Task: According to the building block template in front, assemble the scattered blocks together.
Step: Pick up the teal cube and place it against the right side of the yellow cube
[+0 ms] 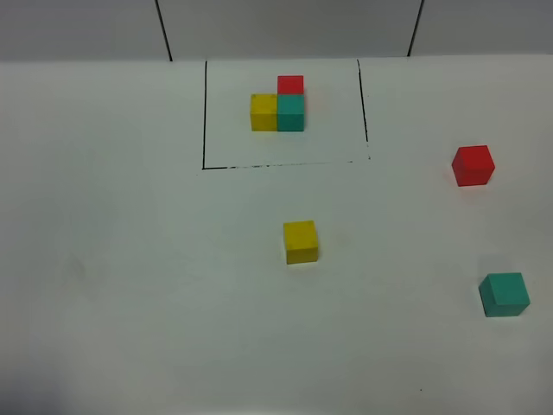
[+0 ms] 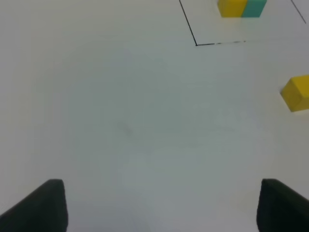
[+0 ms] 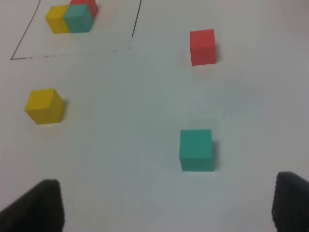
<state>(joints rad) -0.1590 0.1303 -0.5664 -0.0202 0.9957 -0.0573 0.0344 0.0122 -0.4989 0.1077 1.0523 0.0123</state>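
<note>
The building block template (image 1: 278,105) is a yellow, teal and red L inside a thin black outline (image 1: 205,112) at the back middle. It also shows in the left wrist view (image 2: 241,8) and the right wrist view (image 3: 71,17). Of the scattered blocks, the yellow cube (image 1: 300,241) sits mid-table, the red cube (image 1: 473,165) at the right, and the teal cube (image 1: 504,294) at the front right. My left gripper (image 2: 161,208) is open and empty, with the yellow cube (image 2: 297,93) far off. My right gripper (image 3: 166,205) is open, a little short of the teal cube (image 3: 196,150). Neither arm shows in the exterior view.
The white table (image 1: 121,285) carries only the cubes. A grey wall with dark seams (image 1: 164,30) runs along the back edge. The red cube (image 3: 202,46) and yellow cube (image 3: 44,106) lie beyond the teal one in the right wrist view.
</note>
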